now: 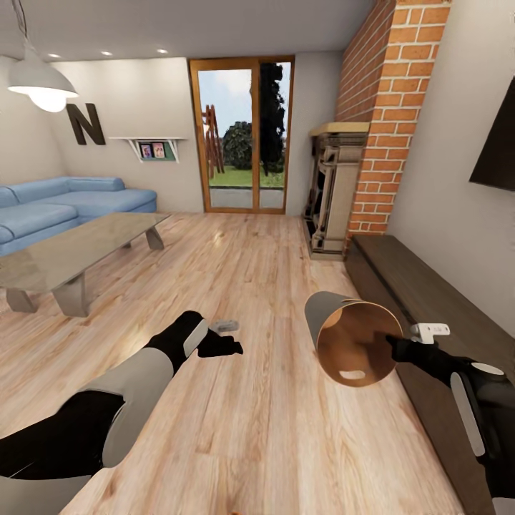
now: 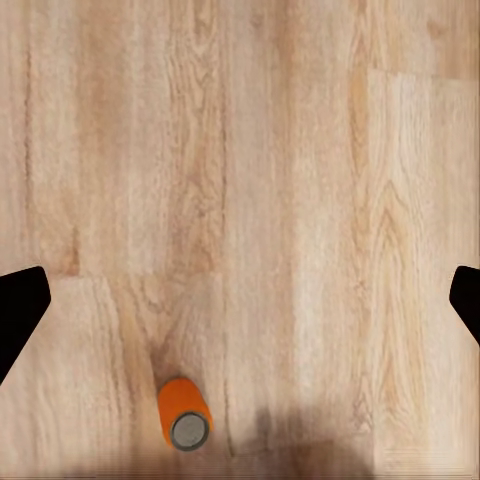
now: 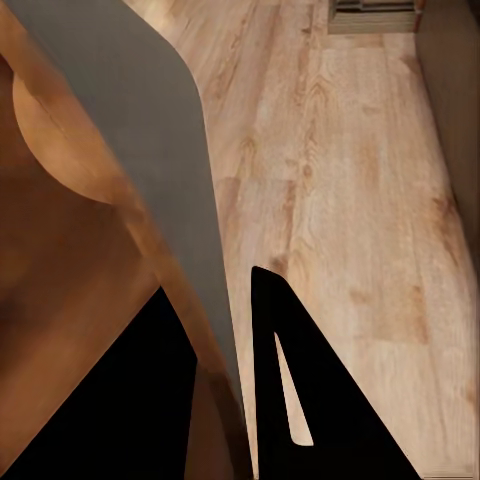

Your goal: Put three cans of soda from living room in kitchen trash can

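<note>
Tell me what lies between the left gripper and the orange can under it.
Nothing: in the left wrist view only bare wood floor shows between the open left gripper and the orange can, which stands upright on the boards.

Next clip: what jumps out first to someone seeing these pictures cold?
The wooden bin held off the floor, tipped with its brown inside facing the camera, the right gripper clamped on its rim. Then an orange soda can on the plank floor under the open left gripper.
</note>
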You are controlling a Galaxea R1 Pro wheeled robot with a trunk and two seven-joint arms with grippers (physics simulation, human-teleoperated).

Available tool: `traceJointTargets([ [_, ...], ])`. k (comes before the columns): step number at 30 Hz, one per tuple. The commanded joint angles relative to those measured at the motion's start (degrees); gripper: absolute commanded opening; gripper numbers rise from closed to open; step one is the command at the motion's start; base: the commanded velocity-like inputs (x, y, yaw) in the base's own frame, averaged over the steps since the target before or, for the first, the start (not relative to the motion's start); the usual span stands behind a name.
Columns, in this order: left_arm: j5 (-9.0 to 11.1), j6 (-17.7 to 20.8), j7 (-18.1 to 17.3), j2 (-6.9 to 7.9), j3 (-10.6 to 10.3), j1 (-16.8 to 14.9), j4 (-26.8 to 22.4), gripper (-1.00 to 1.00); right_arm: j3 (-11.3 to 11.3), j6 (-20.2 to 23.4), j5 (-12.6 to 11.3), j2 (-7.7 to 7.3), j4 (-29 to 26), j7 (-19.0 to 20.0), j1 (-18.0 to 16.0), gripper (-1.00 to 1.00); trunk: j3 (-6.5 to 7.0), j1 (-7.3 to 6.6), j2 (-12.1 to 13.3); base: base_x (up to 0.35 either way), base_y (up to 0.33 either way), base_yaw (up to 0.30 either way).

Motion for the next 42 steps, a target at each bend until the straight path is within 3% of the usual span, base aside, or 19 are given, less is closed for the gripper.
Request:
traceJointTargets([
  [1, 0.00, -0.01, -0.04, 0.00, -0.01, 0.00, 0.00, 1.00, -0.02, 0.12, -0.95, 0.01, -0.05, 0.17, -0.03, -1.00, 0.01, 0.00, 0.00, -0.129, 0.000, 0.000],
  [13, 0.00, -0.01, -0.26, 0.02, -0.03, 0.00, 0.01, 1.00, -0.01, 0.44, -1.10, 0.08, -0.05, 0.15, -0.03, -1.00, -0.11, 0.00, 0.00, -0.033, 0.000, -0.144],
  [26, 0.00, -0.13, -0.25, 0.00, -0.04, 0.00, -0.23, 1.00, -0.08, 0.19, -3.42, 0.01, -0.02, 0.08, -0.03, -1.00, -0.12, 0.00, 0.00, -0.001, 0.000, -0.122],
  [34, 0.00, 0.00, -0.27, 0.01, -0.08, 0.00, -0.35, 1.00, -0.03, 0.05, -3.50, -0.01, 0.01, 0.08, -0.03, -1.00, -1.56, 1.75, -3.21, 0.000, 0.000, -0.004],
  [42, 0.00, -0.10, -0.27, 0.02, -0.03, 0.00, -0.49, 1.00, -0.01, 0.04, -3.50, -0.01, 0.03, 0.12, -0.03, -1.00, -1.56, 1.75, -3.21, 0.000, 0.000, 0.000],
])
